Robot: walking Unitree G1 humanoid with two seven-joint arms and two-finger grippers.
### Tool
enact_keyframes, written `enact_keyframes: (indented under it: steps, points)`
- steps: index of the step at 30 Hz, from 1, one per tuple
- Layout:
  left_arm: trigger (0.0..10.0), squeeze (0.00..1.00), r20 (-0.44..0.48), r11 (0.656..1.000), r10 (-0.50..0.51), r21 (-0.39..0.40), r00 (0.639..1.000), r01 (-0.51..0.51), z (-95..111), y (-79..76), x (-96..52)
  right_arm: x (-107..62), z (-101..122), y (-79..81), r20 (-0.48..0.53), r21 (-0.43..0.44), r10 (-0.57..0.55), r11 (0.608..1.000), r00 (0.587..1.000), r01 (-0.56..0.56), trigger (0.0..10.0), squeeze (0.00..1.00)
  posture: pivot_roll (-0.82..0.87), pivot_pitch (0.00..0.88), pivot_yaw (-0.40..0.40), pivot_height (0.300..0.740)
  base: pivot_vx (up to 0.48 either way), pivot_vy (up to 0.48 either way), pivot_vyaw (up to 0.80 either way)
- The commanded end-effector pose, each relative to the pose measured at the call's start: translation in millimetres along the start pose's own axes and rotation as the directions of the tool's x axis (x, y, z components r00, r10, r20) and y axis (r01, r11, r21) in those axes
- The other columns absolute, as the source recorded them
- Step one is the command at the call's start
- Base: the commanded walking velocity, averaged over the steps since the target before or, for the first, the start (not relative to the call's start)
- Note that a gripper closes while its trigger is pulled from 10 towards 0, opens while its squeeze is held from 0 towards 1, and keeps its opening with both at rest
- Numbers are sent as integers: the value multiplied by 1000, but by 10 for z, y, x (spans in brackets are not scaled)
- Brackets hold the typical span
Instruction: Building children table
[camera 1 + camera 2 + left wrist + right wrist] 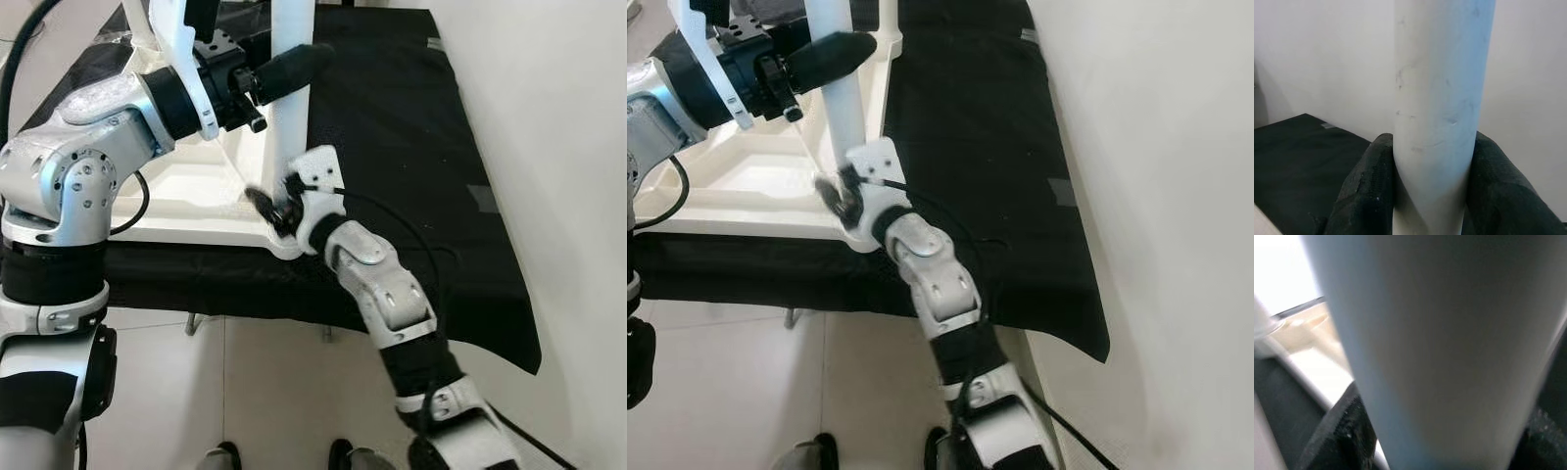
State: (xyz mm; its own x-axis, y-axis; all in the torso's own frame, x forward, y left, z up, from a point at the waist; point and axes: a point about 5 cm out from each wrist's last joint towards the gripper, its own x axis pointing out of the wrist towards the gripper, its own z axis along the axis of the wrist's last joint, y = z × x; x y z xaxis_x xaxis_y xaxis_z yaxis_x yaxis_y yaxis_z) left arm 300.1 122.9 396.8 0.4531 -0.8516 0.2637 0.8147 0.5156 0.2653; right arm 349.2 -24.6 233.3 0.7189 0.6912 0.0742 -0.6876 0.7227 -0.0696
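Left pincer pinches upright white round table leg high up, right pincer open around it low, by upturned white tabletop. Black-clothed worktop against white wall; pale tile floor below.

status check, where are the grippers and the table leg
Left gripper shut on the white table leg, high up. Right gripper open around its base at the upturned tabletop. Nothing in the way.

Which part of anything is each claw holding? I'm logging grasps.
Only the left claw holds the white table leg, around its shaft higher up; right claw is open around it near its base.
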Motion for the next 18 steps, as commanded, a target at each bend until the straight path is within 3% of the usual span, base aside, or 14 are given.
enact_keyframes:
  steps: [1, 2, 3, 5, 7, 9, 12, 13, 14, 15, 18]
  points:
    - [0, 0, -15, 998, -69, 0, 998, 69, -7, -92, 60, 51, 167, 33, 59, -48, 157, 987, 986, -154, 10000, 1000, 51, 258, -74, 740, 0, 0, 0]
    - [0, 0, -15, 998, -69, 0, 998, 69, -7, -92, 60, 51, 167, 33, 59, -48, 157, 987, 986, -154, 10000, 1000, 51, 258, -74, 740, 0, 0, 0]
    - [0, 0, -14, 997, -72, -1, 997, 72, -8, -95, 65, 41, 234, -27, 61, -80, 250, 966, 966, -245, 10000, 0, 52, 260, -74, 740, 0, 0, 0]
    - [0, 0, -14, 997, -77, -3, 997, 77, -7, -100, 71, 15, 321, -116, 43, -138, 375, 920, 926, -366, 10000, 0, 53, 259, -74, 740, 0, 0, 0]
    - [0, 0, -14, 997, -77, -3, 997, 77, -7, -101, 72, 11, 328, -132, 31, -153, 395, 910, 918, -386, 10000, 0, 53, 259, -74, 740, 0, 0, 0]
    - [0, 0, -14, 997, -80, -5, 997, 80, -5, -107, 72, 14, 318, -161, -13, -151, 500, 855, 866, -496, 10000, 0, 56, 264, -73, 740, 0, 0, 0]
    - [0, 0, -13, 997, -81, -6, 997, 81, -4, -109, 72, 21, 326, -171, -11, -134, 523, 844, 852, -520, 10000, 0, 57, 264, -72, 740, 0, 0, 0]
    - [0, 0, -14, 997, -82, -6, 997, 82, -3, -112, 74, 30, 331, -177, -10, -120, 548, 830, 837, -545, 4078, 0, 60, 265, -72, 740, 0, 0, 0]
    - [0, 0, -14, 997, -82, -6, 997, 82, -3, -112, 74, 30, 331, -177, -10, -120, 548, 830, 837, -545, 4078, 0, 60, 265, -72, 740, 0, 0, 0]
    - [0, 0, -15, 996, -84, -6, 996, 84, 1, -120, 75, 41, 329, -179, -24, -126, 589, 800, 808, -587, 0, 0, 65, 272, -70, 740, 0, 0, 0]
    - [0, 0, -16, 996, -85, -5, 996, 85, 6, -127, 70, 53, 325, -183, -40, -138, 626, 769, 779, -625, 0, 0, 67, 280, -67, 740, 0, 0, 0]
